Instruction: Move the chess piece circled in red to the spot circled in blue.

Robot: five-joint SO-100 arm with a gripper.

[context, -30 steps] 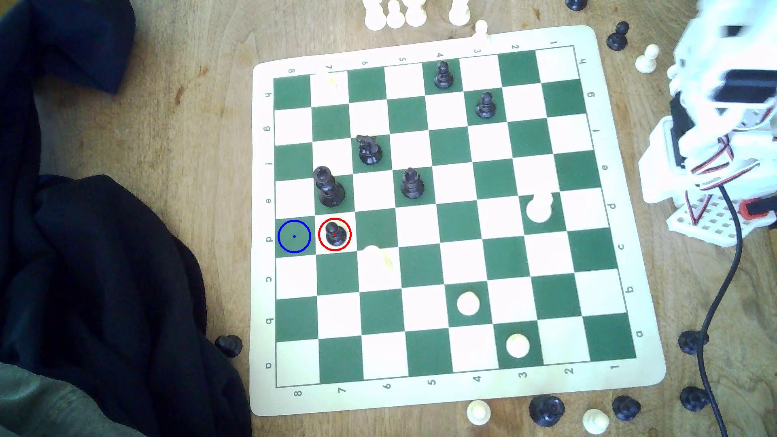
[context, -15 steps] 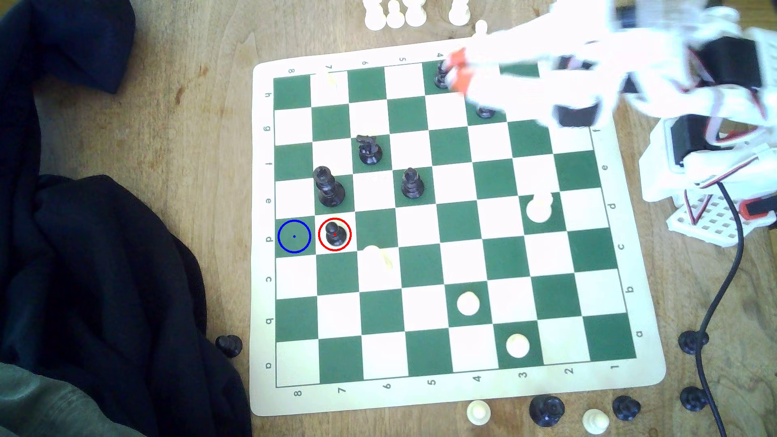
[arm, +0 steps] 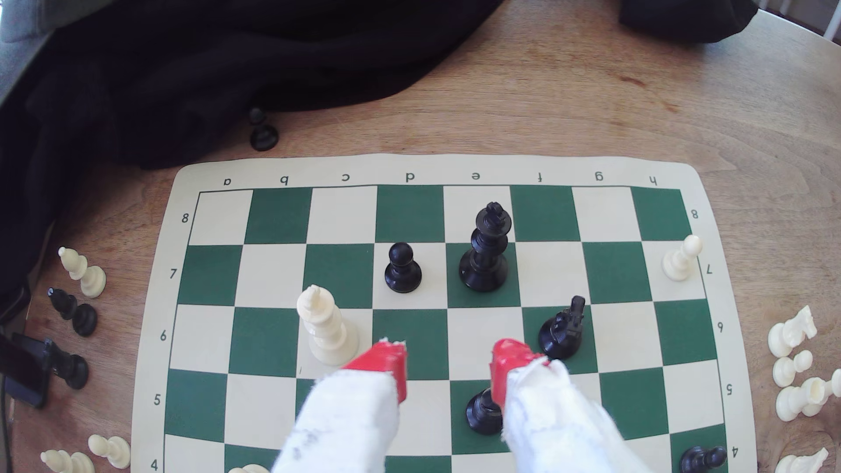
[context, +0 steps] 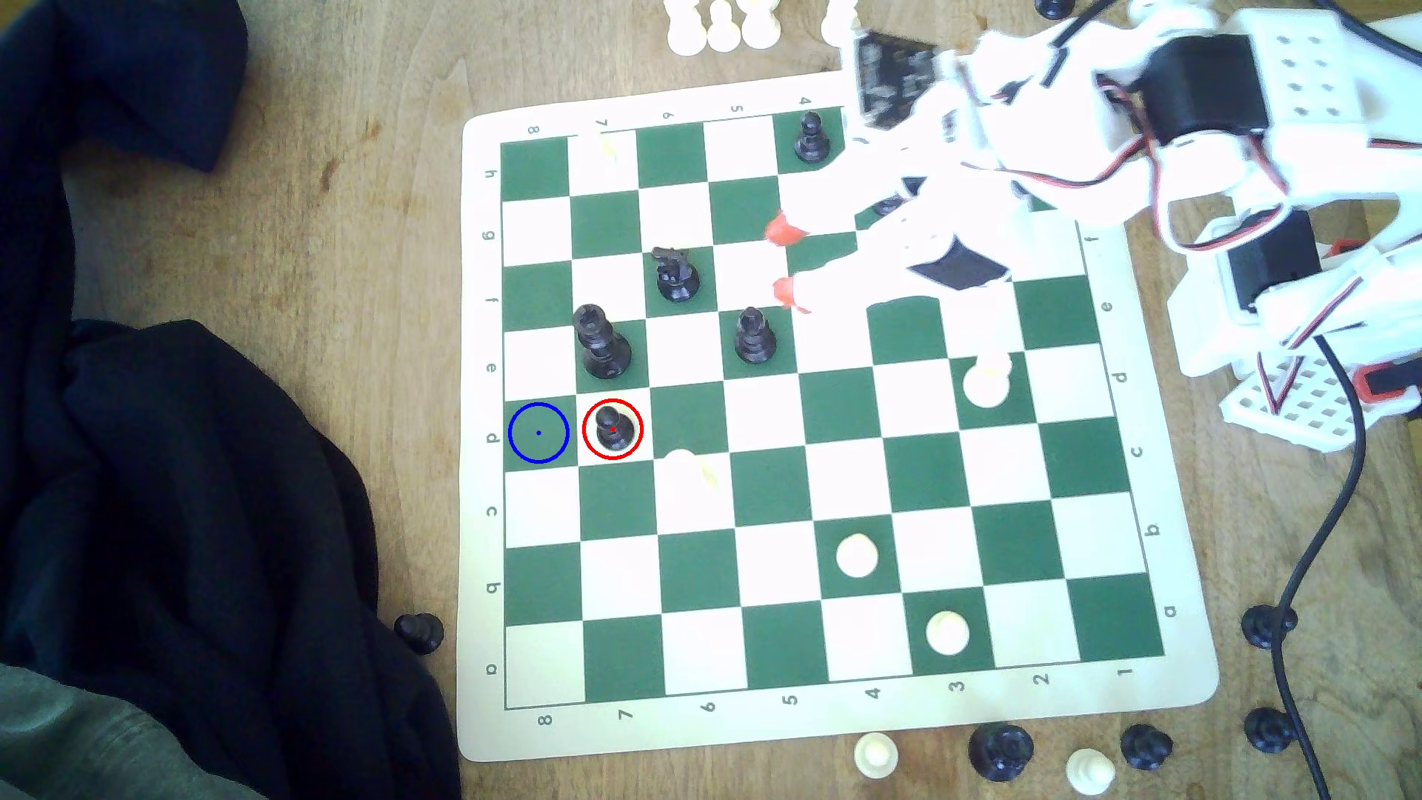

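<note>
We see the white arm (context: pixel 1200 131) reaching in from the exterior view's right, stretched low toward the exterior view's left, red and black wires looped along its links. The gripper (context: pixel 783 261) leads, jaws parted with a clear gap and nothing between them. Its red fingertips (arm: pixel 505 368) sit on fingers wrapped in white padding, probably tape or cloth; we can't tell from the overexposed exterior view. Base sits at the exterior view's right edge.

A wooden counter (context: pixel 346 192) carries a green-and-cream chess mat (context: pixel 846 723). Dark cloth (context: pixel 192 500) lies heaped at the exterior view's left, a black pawn (context: pixel 419 632) beside it. Spare white pieces (context: pixel 723 27) and black pieces (context: pixel 1000 750) stand around the mat's edges.
</note>
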